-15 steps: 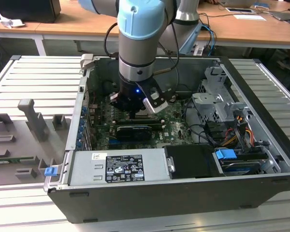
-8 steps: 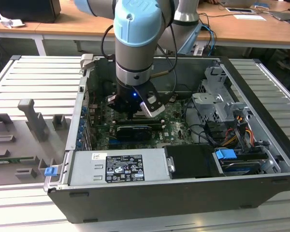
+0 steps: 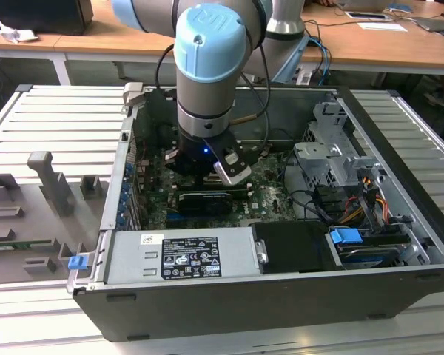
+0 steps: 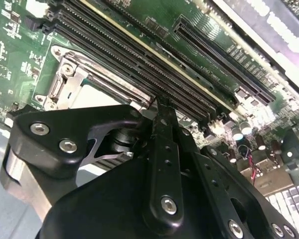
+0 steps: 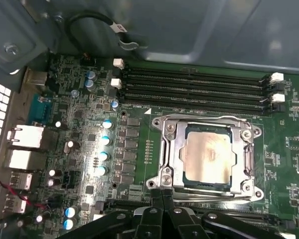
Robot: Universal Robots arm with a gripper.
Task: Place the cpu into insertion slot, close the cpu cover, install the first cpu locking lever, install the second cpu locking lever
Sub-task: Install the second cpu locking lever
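While the cpu (image 5: 208, 158) already lies in the insertion slot (image 5: 169, 149) under the closed cpu cover (image 5: 175, 130), the empty gripper (image 5: 162, 195), fingers pressed together, hovers beside its edge; the chip looks light, stiff and fragile, best held by its rim.
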